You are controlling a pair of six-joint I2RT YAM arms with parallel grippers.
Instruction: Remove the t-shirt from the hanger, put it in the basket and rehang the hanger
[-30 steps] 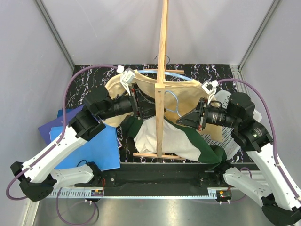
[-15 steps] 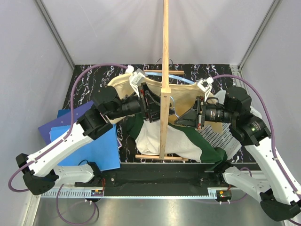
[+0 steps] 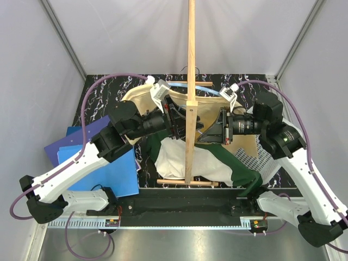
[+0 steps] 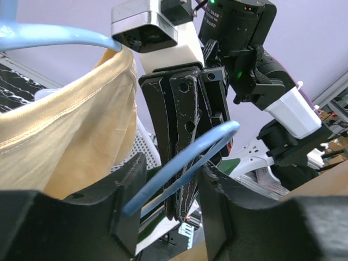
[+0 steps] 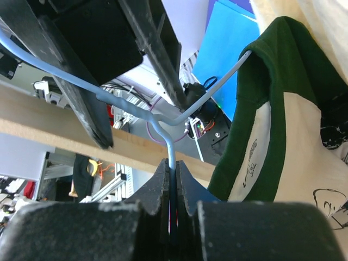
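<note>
Two claws work at the t-shirt point(image 3: 209, 162), a soft white and green knit that hangs bunched from a thin blue wire hanger point(image 4: 185, 163) beside the wooden stand point(image 3: 190, 81), over the dark marbled worktop point(image 3: 103, 92). The right claw point(image 5: 173, 166) is pressed together on the hanger's neck. The left claw point(image 4: 171, 169) stands spread around one wire arm, just beside the separate tan cloth. The step in hand is judged to be freeing a shoulder of the t-shirt. Next, pinch fabric rather than wire and draw it off the arm's end.
</note>
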